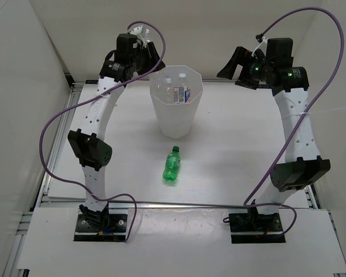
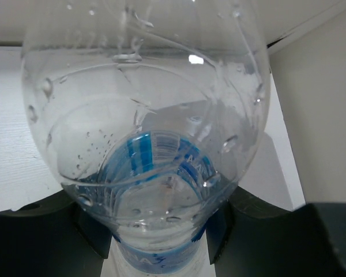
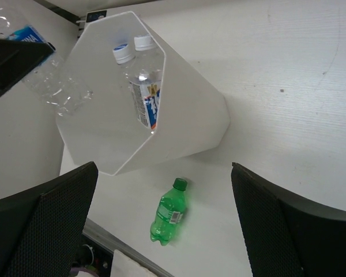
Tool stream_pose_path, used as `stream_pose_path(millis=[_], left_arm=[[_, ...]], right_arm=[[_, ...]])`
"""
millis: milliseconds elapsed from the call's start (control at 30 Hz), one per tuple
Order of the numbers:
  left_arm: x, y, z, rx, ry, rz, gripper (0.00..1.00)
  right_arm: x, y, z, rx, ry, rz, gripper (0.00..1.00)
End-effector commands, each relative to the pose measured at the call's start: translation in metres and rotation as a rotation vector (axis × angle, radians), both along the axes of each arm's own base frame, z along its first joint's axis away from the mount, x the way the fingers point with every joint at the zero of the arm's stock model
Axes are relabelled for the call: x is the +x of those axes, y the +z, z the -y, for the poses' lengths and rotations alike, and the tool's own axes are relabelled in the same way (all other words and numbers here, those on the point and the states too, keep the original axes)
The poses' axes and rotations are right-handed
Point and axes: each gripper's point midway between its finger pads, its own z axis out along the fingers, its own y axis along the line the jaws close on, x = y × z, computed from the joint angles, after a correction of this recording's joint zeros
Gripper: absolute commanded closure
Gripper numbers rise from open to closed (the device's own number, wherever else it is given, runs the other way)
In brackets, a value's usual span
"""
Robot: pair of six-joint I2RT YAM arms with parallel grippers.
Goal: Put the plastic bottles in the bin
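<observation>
- My left end effector [image 2: 155, 234] is clamped on a clear plastic bottle [image 2: 144, 115] with a blue label, with one finger [image 2: 92, 231] on each side of its body.
- The bottle fills most of the left wrist view, and droplets cling to the inside of its wall.
- The white faceted bin [image 1: 176, 118] stands upright on the bench [image 1: 236, 144], just beside and below my left end effector. The held bottle is up at the bin's rim on that side, but I cannot tell whether it is already over the opening.
- My right end effector [image 1: 236, 74] is spread wide and holds nothing. It hangs above the bench, with the bin between it and my left end effector.
- At least two clear bottles with white caps [image 3: 143, 86] lie inside the bin, leaning on its wall.
- The green bottle [image 1: 172, 166] lies on its side on the bench, well below both end effectors and on the near side of the bin. Its cap points toward the bin without touching it.
</observation>
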Motion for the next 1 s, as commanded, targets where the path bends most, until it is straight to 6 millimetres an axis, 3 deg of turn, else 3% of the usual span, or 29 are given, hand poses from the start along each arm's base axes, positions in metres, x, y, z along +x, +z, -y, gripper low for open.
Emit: stream_pose_path(millis=[0,33,100,133,200,300,467,533,567,600,633,667,700,733,767,800,833,900,933,967], left_arm=[[-0.01,0.026,-0.006,0.025,0.016,0.062,0.54],[-0.013,0.031,-0.009,0.028,0.026,0.068,0.38],[-0.019,0.029,-0.005,0.023,0.019,0.055,0.23],[-0.022,0.036,-0.006,0.018,0.019,0.068,0.0],[-0.029,0.037,0.0,0.007,0.0,0.061,0.0],[-0.041,0.046,0.009,-0.006,-0.019,0.068,0.0],[-0.062,0.084,0.017,-0.039,-0.028,0.139,0.0],[-0.071,0.117,0.009,-0.074,0.003,0.204,0.0],[-0.071,0.131,-0.002,-0.072,0.058,0.238,0.0],[-0.079,0.151,-0.013,-0.083,0.094,0.283,0.0],[-0.079,0.164,-0.031,-0.079,0.173,0.315,0.0],[-0.091,0.188,-0.055,-0.101,0.232,0.359,0.0],[-0.095,0.193,-0.072,-0.096,0.281,0.371,0.0],[-0.094,0.179,-0.084,-0.081,0.331,0.334,0.0],[-0.097,0.177,-0.106,-0.058,0.419,0.334,0.0],[-0.118,0.188,-0.127,-0.062,0.472,0.361,0.0],[-0.119,0.165,-0.133,-0.023,0.504,0.314,0.0],[-0.132,0.15,-0.156,0.027,0.587,0.278,0.0],[-0.146,0.143,-0.168,0.043,0.614,0.247,0.0],[-0.149,0.128,-0.175,0.059,0.631,0.204,0.0]], right_arm=[[-0.004,0.005,0.009,-0.041,-0.024,0.044,0.0],[-0.007,0.005,0.009,-0.041,-0.024,0.044,0.0],[-0.007,-0.006,0.011,-0.043,-0.039,0.015,0.0],[-0.008,-0.006,0.01,-0.036,-0.044,0.018,0.0],[-0.009,-0.019,0.012,-0.036,-0.057,-0.014,0.0],[-0.013,-0.023,0.012,-0.028,-0.062,-0.023,0.0],[-0.018,-0.03,0.013,-0.032,-0.062,-0.041,0.0],[-0.027,-0.033,0.013,-0.019,-0.071,-0.059,0.0],[-0.034,-0.051,0.007,-0.007,-0.07,-0.114,0.0],[-0.05,-0.05,0.001,-0.011,-0.064,-0.102,0.0],[-0.057,-0.082,0.001,-0.046,-0.088,-0.146,0.0],[-0.067,-0.091,-0.004,-0.051,-0.088,-0.149,0.0],[-0.09,-0.085,-0.016,-0.05,-0.046,-0.099,0.0],[-0.096,-0.088,-0.023,-0.052,-0.029,-0.065,0.0],[-0.106,-0.097,-0.03,-0.061,-0.007,-0.063,0.0],[-0.13,-0.12,-0.046,-0.09,0.075,-0.088,0.0],[-0.136,-0.136,-0.05,-0.146,0.097,-0.093,0.0],[-0.162,-0.168,-0.079,-0.22,0.232,-0.139,0.0],[-0.163,-0.172,-0.088,-0.245,0.25,-0.151,0.0],[-0.175,-0.197,-0.096,-0.336,0.307,-0.254,0.0]])
